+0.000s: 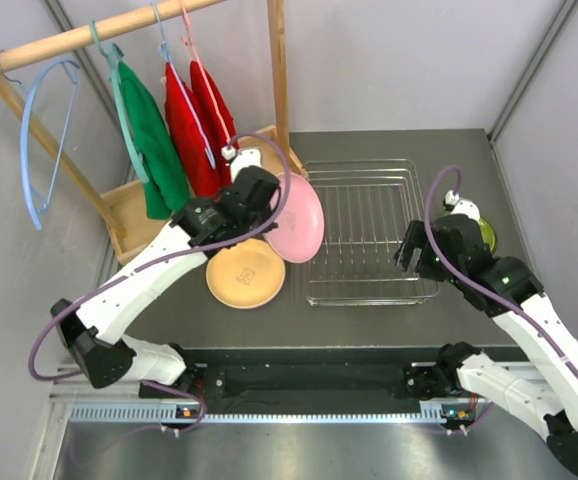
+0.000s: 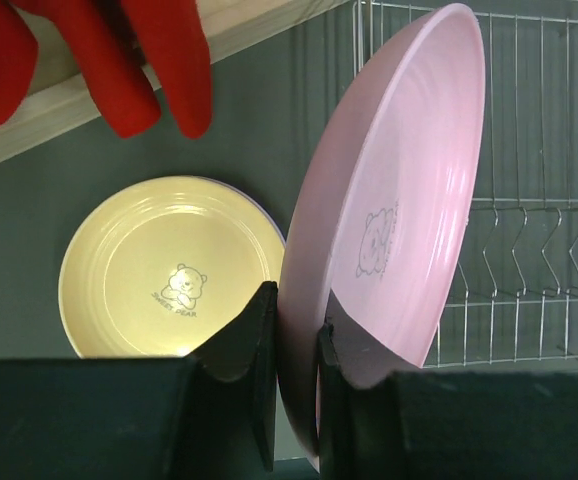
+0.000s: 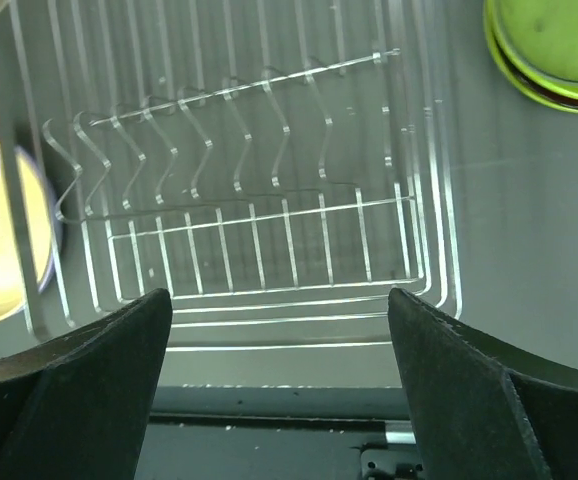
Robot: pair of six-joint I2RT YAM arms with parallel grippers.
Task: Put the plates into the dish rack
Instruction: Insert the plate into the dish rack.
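- The left gripper point(image 2: 297, 330) is clamped on the rim of the pink plate point(image 2: 399, 220), one finger on each face. The plate therefore stands on edge instead of lying flat, which I judge is the attitude it needs to slip between the upright wires of the dish rack point(image 2: 539, 250)
- In the top view the pink plate point(image 1: 297, 218) hangs at centre frame, tilted, overlapping the left side of the dish rack point(image 1: 369, 163) and not yet among its dividers
- The orange-tan plate point(image 1: 246, 273) lies flat on the table just below and left of it, probably waiting its turn
- The left arm runs from lower left diagonally up to centre, with the left gripper point(image 1: 261, 192) turned towards the rack
- The right gripper point(image 3: 279, 300) has its fingers wide apart and holds nothing. In the top view it sits over the rack's lower right corner point(image 1: 409, 255), its arm bent up from lower right
- A lime green plate point(image 3: 554, 50) rests at the wrist view's upper right, beside the rack, on something darker
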